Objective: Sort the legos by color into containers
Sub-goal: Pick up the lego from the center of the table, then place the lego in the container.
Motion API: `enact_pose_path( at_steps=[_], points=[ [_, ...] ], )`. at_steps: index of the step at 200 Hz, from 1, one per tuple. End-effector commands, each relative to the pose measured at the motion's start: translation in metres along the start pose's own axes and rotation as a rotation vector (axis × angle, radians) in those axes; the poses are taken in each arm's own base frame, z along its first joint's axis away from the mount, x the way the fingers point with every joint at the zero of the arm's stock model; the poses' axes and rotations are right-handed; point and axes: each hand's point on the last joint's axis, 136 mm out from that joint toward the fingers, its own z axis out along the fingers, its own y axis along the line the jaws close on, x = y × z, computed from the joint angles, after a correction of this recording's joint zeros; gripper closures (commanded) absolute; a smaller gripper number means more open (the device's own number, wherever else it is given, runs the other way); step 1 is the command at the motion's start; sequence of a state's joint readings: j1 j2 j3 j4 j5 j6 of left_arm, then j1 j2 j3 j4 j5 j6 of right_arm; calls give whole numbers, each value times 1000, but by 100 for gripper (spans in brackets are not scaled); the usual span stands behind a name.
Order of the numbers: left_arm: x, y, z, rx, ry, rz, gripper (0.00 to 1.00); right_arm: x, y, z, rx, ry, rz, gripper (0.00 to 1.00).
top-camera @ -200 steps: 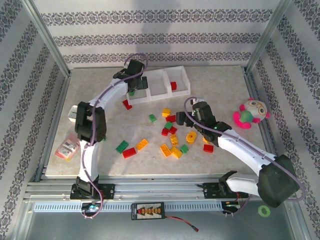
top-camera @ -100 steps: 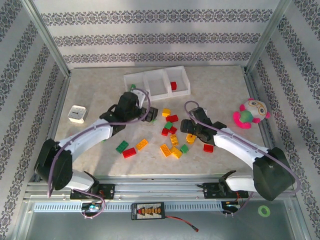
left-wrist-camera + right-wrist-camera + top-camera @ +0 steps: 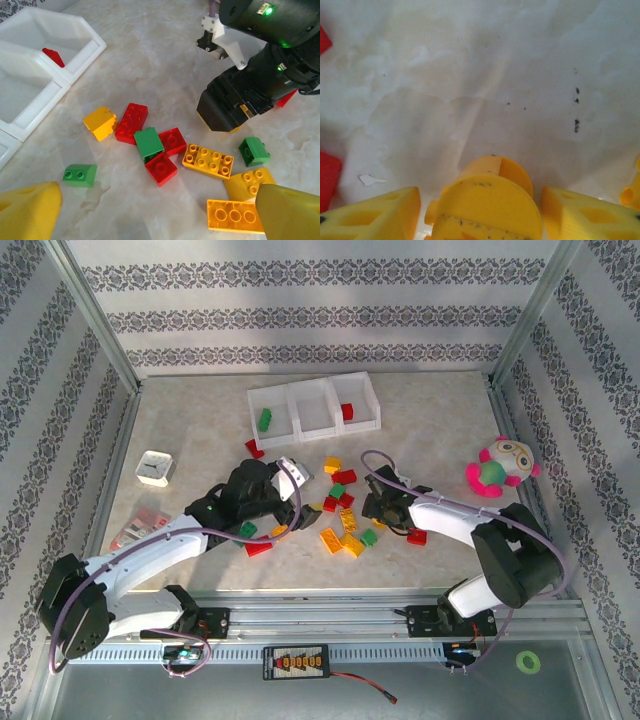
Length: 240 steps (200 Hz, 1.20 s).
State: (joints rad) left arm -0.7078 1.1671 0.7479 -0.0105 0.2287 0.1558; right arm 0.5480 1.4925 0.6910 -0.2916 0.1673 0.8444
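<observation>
Red, green and yellow legos [image 3: 340,510] lie scattered mid-table. The three joined white containers [image 3: 313,405] stand at the back; the left one holds a green brick [image 3: 265,420], the right one a red brick [image 3: 347,411]. My left gripper [image 3: 290,508] hovers wide open over the pile's left side. In the left wrist view its yellow fingertips [image 3: 30,212] frame bare table [image 3: 160,220] below a red brick [image 3: 161,168] and a yellow two-by-four [image 3: 208,160]. My right gripper [image 3: 378,508] is down on the table, its fingers [image 3: 375,212] close on either side of a rounded yellow brick [image 3: 487,200], with narrow gaps showing.
A pink-and-green plush toy [image 3: 498,467] sits at the right. A small white box [image 3: 154,468] and a pink packet [image 3: 140,527] lie at the left. One red brick [image 3: 254,448] rests just before the bins. The right gripper's black body [image 3: 235,107] looms close to the left one.
My left arm swung from the bins down to the pile, leaving a green brick in the left bin. The right gripper dropped over the rounded yellow brick and its fingers narrowed.
</observation>
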Motion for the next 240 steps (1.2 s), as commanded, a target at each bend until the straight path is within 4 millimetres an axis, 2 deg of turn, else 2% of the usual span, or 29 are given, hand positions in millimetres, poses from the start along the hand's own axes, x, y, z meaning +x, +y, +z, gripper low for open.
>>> enact_pose_path(
  at_steps=[1, 33, 54, 67, 85, 111, 156, 172, 201, 240],
  points=[
    [-3, -7, -4, 22, -25, 49, 1, 3, 3, 3, -9, 3, 22, 44],
    [-4, -7, -7, 17, -32, 50, 1, -3, 7, -5, -11, -21, 3, 60],
    [-4, -6, -11, 7, -44, 40, 1, -12, 18, -16, -39, -54, -30, 62],
    [-2, -3, -14, -12, -50, 26, 1, -23, 31, -26, -78, -86, -57, 62],
    [4, 4, -16, -60, -48, -5, 1, -42, 58, -40, -146, -148, -114, 62],
    [14, 18, -23, -153, -54, -66, 1, -81, 107, -64, -246, -264, -200, 62],
    [27, 41, -40, -311, -55, -179, 1, -147, 191, -75, -366, -403, -272, 62],
    [33, 46, -45, -346, -50, -212, 1, -171, 213, -68, -372, -444, -274, 62],
    [40, 53, -52, -400, -54, -273, 1, -204, 240, -37, -393, -439, -229, 62],
    [50, 63, -59, -470, -52, -351, 1, -229, 255, 8, -387, -412, -175, 62]
  ],
)
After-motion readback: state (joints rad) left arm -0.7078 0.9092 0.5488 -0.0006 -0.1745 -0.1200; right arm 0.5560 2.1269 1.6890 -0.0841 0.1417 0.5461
